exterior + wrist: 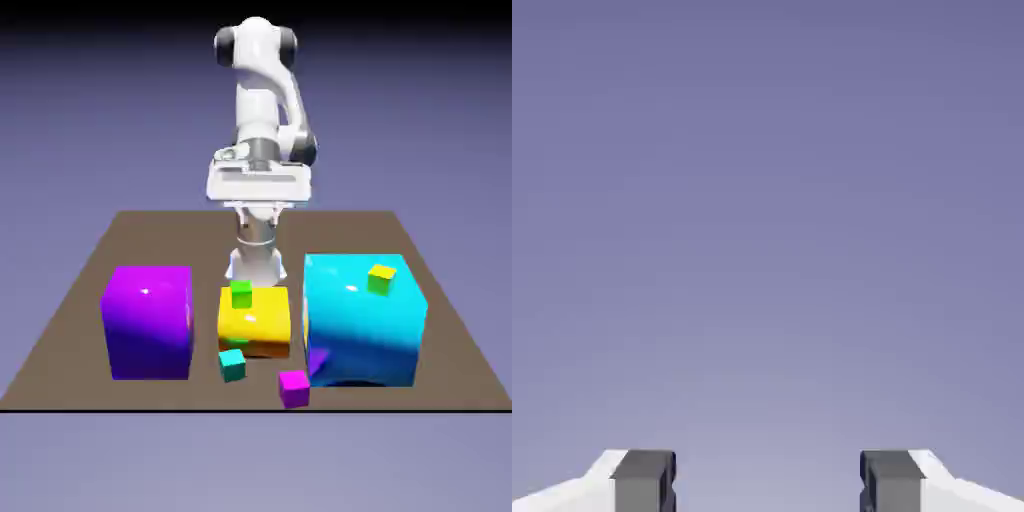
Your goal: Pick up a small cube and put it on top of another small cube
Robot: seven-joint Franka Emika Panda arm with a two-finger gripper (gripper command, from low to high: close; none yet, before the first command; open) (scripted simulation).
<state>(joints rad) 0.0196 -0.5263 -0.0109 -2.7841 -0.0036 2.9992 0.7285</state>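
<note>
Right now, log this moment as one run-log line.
gripper: open, empty | teal cube: on table | magenta cube: on table | stack: not made

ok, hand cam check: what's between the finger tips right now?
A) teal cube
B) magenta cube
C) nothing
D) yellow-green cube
C: the gripper stands open, with only plain backdrop showing between its two tips.

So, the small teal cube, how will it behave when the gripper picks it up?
The teal cube looks rigid, so it probably will not bend. Its flat faces suggest it would hardly roll. Being so small, it is likely light.
</note>
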